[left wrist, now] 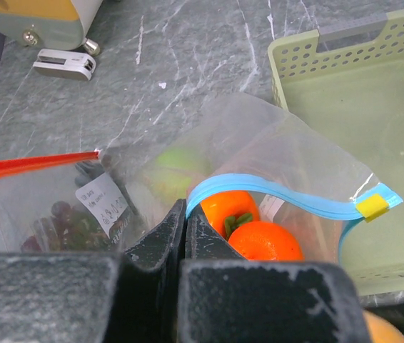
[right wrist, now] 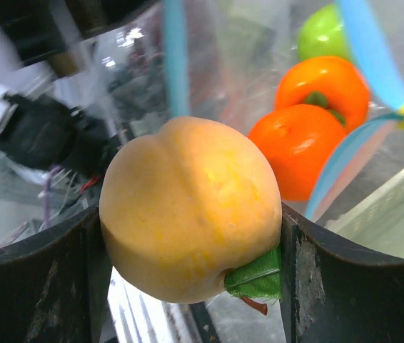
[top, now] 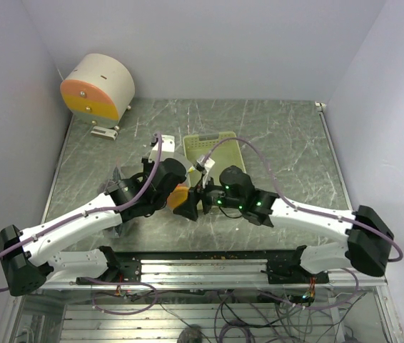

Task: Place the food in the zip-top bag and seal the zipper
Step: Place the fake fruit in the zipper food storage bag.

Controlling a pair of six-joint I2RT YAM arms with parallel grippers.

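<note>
right fingers [right wrist: 41, 286] clamp a peach [right wrist: 188, 207] at the zip-top bag [left wrist: 259, 153] mouth; left fingers [left wrist: 155, 246] pinch its rim, basket [left wrist: 334, 53] just beside.

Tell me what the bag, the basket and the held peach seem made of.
Bag: thin clear plastic film, glossy and crinkled; red-orange fruits with green tops show through it.
Basket: rigid moulded plastic, matte pale green, with rows of holes.
Peach: likely plastic or foam, smooth with a faint sheen; too uniform for real fruit.
</note>
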